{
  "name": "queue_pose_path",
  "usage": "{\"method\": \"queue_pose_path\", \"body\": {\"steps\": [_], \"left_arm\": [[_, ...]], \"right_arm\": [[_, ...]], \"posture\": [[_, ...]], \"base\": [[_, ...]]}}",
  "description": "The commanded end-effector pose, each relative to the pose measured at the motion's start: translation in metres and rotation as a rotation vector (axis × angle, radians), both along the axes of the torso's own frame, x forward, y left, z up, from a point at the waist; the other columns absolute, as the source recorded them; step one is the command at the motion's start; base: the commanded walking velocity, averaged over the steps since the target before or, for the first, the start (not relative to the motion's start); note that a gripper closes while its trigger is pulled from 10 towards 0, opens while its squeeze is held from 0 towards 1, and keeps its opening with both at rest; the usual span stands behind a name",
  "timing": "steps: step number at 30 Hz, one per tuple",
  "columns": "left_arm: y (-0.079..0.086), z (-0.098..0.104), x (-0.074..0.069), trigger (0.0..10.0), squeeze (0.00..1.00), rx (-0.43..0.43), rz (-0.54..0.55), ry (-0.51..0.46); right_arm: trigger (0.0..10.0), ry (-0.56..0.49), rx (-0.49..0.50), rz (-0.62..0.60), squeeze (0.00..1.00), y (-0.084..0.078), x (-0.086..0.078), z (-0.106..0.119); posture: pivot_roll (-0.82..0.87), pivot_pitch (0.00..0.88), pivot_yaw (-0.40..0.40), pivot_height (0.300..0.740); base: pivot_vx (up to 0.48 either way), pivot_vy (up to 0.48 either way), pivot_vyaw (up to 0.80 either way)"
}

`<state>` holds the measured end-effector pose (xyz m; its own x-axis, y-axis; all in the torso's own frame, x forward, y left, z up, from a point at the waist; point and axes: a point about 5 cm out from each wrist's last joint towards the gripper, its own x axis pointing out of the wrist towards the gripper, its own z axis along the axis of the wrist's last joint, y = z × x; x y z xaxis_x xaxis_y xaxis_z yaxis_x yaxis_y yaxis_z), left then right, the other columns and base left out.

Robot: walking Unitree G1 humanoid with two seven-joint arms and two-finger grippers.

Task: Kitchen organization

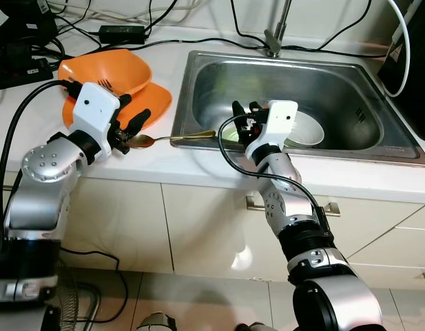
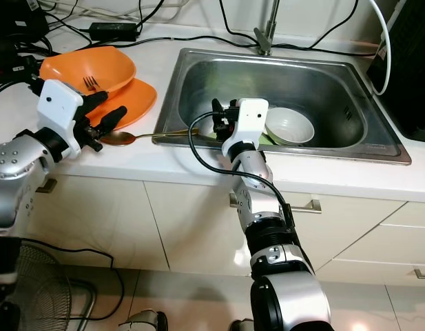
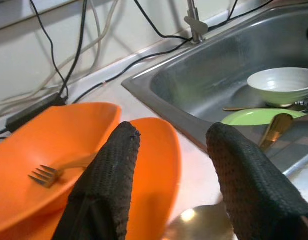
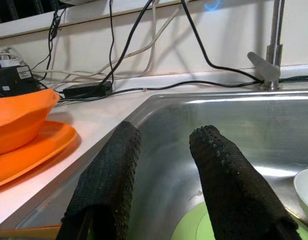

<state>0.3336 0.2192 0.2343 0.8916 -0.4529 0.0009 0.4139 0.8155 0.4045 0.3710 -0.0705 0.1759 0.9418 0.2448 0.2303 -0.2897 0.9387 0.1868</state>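
Sitting at the upper left of the head views, an orange bowl (image 1: pixel 109 71) rests on an orange plate (image 1: pixel 151 102) on the white tabletop (image 1: pixel 164 162), and a fork (image 3: pixel 49 174) lies inside the bowl with its tines up against the wall. At the front edge of the plate, partly over it, toward the front edge of the tabletop, the left gripper (image 1: pixel 133 124) hangs with its two black fingers spread apart and nothing between them; the left wrist view shows the gap wide, with the bowl of a gold spoon (image 1: pixel 140 141) lying on the tabletop just below the fingertips. Whether a finger touches the spoon cannot be told. The spoon's long handle runs right across the tabletop to the front left rim of the steel sink (image 1: pixel 350 148). Over that front left corner, near the middle of the frame, the right gripper (image 2: pixel 217 118) is poised above the basin, its fingers parted and empty. Below it in the sink lies a green plate (image 3: pixel 253 116), and a white bowl (image 2: pixel 289 125) sits upright partly on it, to the right. A tap (image 1: pixel 275 34) stands at the sink's back rim, and black cables (image 1: pixel 178 41) trail along the wall behind.
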Motion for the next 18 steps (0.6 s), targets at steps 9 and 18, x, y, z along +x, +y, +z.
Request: {"method": "queue_pose_path", "body": {"steps": [9,18], "left_arm": [[0.005,0.015,0.015,10.0,1.0,0.056,-0.116,0.03],[0.0,0.007,0.03,10.0,0.0,0.147,-0.198,0.117]], "right_arm": [[10.0,-0.01,0.023,-0.015,0.0,0.0,0.002,0.004],[10.0,-0.012,0.032,-0.02,0.0,0.001,0.002,0.005]], "posture": [[0.09,0.035,-0.007,0.732],[0.08,0.035,0.009,0.732]], "base": [[0.0,0.0,0.0],[0.0,0.0,0.0]]}}
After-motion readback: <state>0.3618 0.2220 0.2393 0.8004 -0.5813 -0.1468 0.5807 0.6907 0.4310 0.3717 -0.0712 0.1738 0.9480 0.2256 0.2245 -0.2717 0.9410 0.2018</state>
